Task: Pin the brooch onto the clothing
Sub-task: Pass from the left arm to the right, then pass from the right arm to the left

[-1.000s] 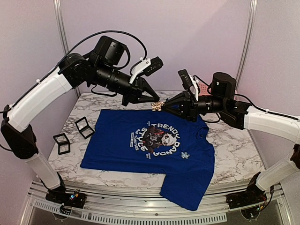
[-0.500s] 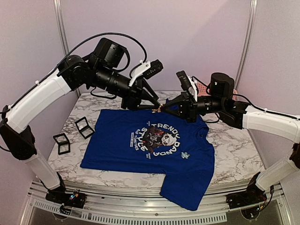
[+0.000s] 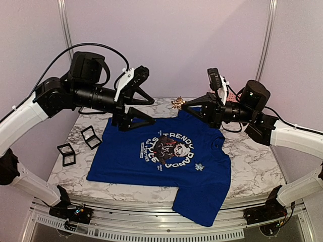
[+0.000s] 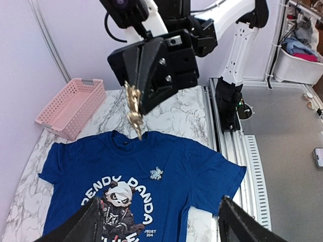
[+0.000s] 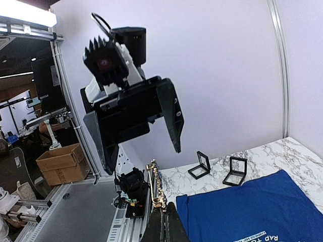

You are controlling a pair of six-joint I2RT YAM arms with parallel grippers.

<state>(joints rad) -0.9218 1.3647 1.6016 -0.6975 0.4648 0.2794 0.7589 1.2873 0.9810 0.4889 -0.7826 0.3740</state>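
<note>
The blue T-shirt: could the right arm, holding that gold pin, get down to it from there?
Probably yes. The right end effector, shut on the gold brooch, hangs near the collar of the T-shirt; the open left end effector stands off to the side, so nothing lies between.

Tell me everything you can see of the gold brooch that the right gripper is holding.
The brooch is a slim gold piece that looks metallic, with a bumpy, ornate outline. Finer detail is too small to tell. It is pinched at the tips of the shut right gripper and held in the air, clear of the blue T-shirt, near its collar end. Nothing else touches it.
</note>
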